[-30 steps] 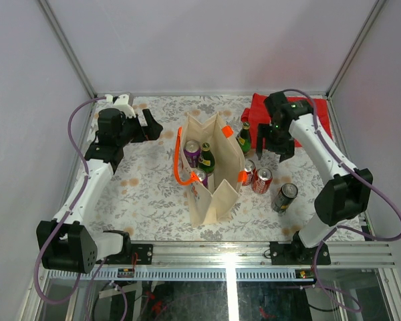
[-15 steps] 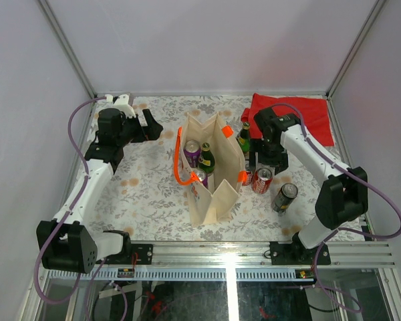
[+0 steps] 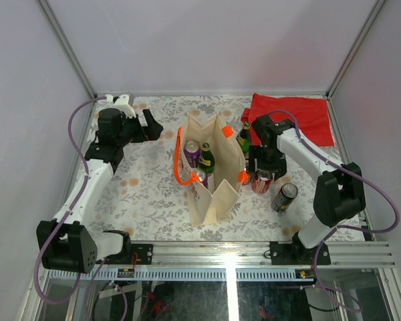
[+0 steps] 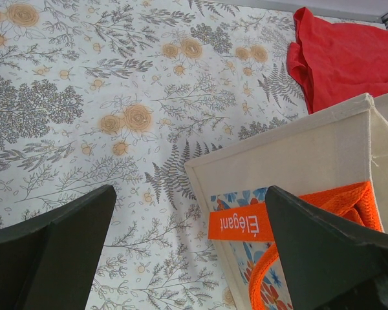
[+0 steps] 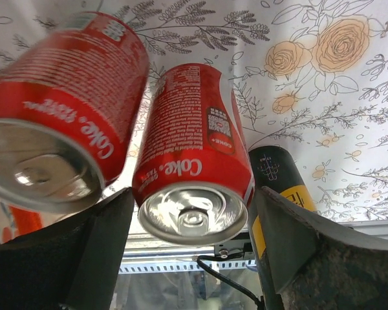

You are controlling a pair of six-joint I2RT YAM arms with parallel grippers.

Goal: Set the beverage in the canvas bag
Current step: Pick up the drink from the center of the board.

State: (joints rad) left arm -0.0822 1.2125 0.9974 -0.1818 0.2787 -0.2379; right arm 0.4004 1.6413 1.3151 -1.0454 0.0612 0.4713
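The beige canvas bag point(image 3: 217, 190) with orange handles point(image 3: 178, 167) stands open mid-table; it holds a purple can point(image 3: 192, 152), a green bottle point(image 3: 206, 159) and another can. My right gripper point(image 3: 266, 168) is low over a red Coke can point(image 3: 261, 182) just right of the bag. In the right wrist view its open fingers point(image 5: 97, 252) straddle that upright Coke can point(image 5: 194, 161) without closing on it. A second Coke can point(image 5: 58, 110) stands beside it. My left gripper point(image 3: 150, 127) is open and empty, left of the bag point(image 4: 297, 152).
A dark can with a yellow label point(image 3: 285, 197) point(image 5: 278, 184) stands right of the Coke cans. A green bottle point(image 3: 244, 137) stands behind them by the bag's wall. A flat red cloth point(image 3: 301, 117) point(image 4: 343, 51) lies at the back right.
My right gripper has moved from beside the red cloth toward the near side and down, ending over the Coke can. The left arm has not moved.
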